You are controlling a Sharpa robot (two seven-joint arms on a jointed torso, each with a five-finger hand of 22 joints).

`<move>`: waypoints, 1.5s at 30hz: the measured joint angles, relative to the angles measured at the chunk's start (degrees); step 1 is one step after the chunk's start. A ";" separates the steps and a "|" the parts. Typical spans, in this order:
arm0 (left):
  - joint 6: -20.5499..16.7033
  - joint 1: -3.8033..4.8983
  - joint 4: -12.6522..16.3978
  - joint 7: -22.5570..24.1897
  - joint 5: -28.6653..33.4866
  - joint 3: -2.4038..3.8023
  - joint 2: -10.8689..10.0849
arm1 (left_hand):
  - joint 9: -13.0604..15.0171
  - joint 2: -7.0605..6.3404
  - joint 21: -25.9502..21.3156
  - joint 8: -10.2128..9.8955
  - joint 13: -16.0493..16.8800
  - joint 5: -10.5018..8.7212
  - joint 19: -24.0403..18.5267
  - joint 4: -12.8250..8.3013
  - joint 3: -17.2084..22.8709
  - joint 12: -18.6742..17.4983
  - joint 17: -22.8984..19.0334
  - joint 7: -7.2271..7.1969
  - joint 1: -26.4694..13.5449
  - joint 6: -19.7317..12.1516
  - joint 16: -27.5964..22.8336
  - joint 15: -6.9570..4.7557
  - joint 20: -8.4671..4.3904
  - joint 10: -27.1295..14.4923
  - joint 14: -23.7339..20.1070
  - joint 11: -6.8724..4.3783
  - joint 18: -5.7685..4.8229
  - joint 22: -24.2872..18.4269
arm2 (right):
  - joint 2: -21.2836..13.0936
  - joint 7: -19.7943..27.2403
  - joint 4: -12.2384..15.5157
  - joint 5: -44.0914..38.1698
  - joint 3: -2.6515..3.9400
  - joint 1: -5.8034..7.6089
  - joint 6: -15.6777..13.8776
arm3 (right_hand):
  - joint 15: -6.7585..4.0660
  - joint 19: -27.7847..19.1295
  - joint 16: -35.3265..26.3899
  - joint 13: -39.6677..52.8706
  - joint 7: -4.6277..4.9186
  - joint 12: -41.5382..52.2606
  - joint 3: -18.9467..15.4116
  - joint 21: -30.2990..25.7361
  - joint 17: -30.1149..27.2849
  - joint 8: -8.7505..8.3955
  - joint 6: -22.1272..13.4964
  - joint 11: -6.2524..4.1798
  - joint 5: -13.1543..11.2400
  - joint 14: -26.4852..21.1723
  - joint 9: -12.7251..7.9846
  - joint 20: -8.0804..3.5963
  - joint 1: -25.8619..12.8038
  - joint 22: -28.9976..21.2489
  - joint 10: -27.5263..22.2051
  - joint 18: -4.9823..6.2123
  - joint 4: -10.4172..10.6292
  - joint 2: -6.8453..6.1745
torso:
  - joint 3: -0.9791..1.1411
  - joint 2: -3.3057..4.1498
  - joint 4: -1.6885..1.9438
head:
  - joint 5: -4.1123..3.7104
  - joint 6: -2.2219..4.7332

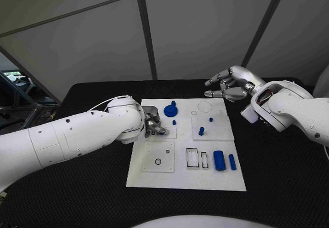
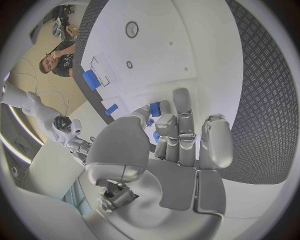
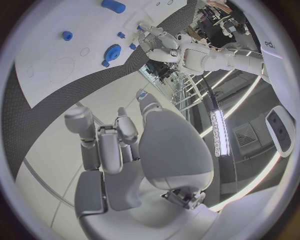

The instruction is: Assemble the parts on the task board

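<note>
Left hand (image 1: 153,123) fingertips hide whatever they touch on task board (image 1: 183,181) (small blue piece, grip unclear)

The task board (image 1: 156,177) lies at the centre of the surface (image 1: 282,165). On it, a gear (image 1: 170,111) sits at 11 o'clock, two small pegs (image 1: 201,131) near the middle, and two long parts (image 1: 218,160) side by side at 4 o'clock. The left hand (image 1: 153,123) rests at the board's 9 o'clock edge. The right hand (image 1: 230,85) hovers beyond 1 o'clock.

White arms w/ dark screws, thin white cable; silver fingers (image 2: 181,125).
</note>
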 measured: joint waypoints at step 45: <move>2.45 3.31 -0.65 0.18 8.43 2.32 -0.80 | -0.46 0.32 -1.78 0.27 -2.57 -9.62 -0.61 -0.88 15.93 -1.65 0.09 0.42 6.65 -2.26 -0.76 0.32 0.20 -1.25 0.11 0.41 -0.01 -0.33 | 0.35 -0.48 -0.79 0.00 -0.01 0.00 1.17 | 0.00 0.00 0.00 0.01 0.00 0.00 0.00 -0.22 0.00 0.00 0.00 0.00 0.38 0.00 0.00 0.00 0.00 0.00 0.00 -0.01 0.00 0.00 | 0.07 -0.05 -0.02 | -0.01 -0.29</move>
